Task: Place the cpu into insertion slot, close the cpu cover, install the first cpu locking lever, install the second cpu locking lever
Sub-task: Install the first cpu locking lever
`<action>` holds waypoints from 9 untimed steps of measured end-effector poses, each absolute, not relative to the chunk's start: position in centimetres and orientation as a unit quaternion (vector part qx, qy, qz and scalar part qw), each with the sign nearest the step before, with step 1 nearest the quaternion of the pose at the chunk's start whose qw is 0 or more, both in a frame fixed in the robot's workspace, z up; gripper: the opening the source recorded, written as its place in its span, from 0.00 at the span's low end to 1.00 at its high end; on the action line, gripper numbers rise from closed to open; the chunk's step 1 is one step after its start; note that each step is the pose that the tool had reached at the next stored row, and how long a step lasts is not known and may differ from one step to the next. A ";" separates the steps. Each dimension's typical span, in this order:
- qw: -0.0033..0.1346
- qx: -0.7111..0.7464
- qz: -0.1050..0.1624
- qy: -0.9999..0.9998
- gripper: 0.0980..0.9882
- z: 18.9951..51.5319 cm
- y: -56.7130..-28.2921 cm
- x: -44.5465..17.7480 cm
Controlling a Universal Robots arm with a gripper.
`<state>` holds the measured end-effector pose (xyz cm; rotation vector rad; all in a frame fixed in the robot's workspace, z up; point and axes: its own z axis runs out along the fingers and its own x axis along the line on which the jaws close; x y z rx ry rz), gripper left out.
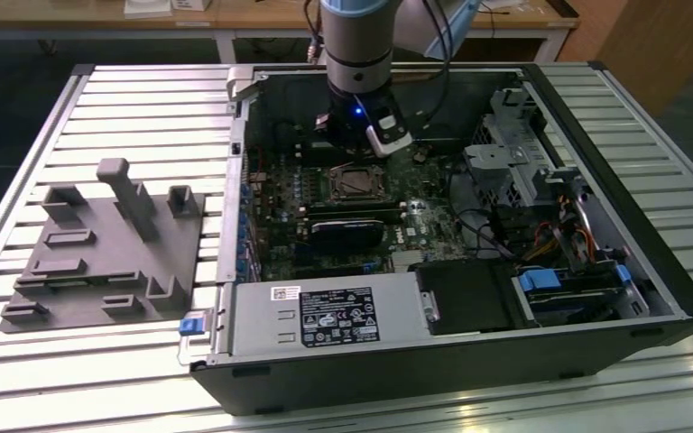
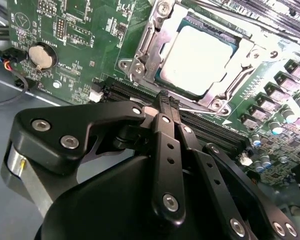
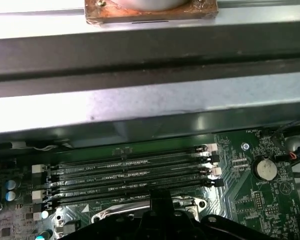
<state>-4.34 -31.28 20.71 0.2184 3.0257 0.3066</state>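
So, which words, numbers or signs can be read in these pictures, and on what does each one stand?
None can be read with certainty.
Power supply label, exterior view: print too small to read.
Memory slots, first wrist view: white markings beside them, blurred.
Motherboard, second wrist view: white lettering near the coin battery, too small to read.

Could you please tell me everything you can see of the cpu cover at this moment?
The cpu cover is a thin, silvery metal frame with a square window. It lies flat, closed over the socket on the green motherboard, and the pale top of the cpu shows through the window. Screw heads sit at the corners. In the exterior view it lies just below the arm. The gripper, fingers together, is at its far edge; whether they touch cannot be told.
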 end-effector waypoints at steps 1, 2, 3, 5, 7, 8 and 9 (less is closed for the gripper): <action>0.047 0.076 0.100 0.991 0.01 20.7 -31.3 -4.3; 0.047 0.079 0.100 0.991 0.01 20.6 -31.2 -4.3; 0.047 0.081 0.100 0.991 0.01 20.6 -31.1 -4.3; 0.047 0.082 0.099 0.990 0.01 20.6 -30.8 -4.3; 0.048 0.085 0.099 0.990 0.01 20.5 -30.6 -4.3; 0.048 0.086 0.099 0.990 0.01 20.5 -30.5 -4.3; 0.048 0.090 0.099 0.990 0.01 20.4 -30.5 -4.3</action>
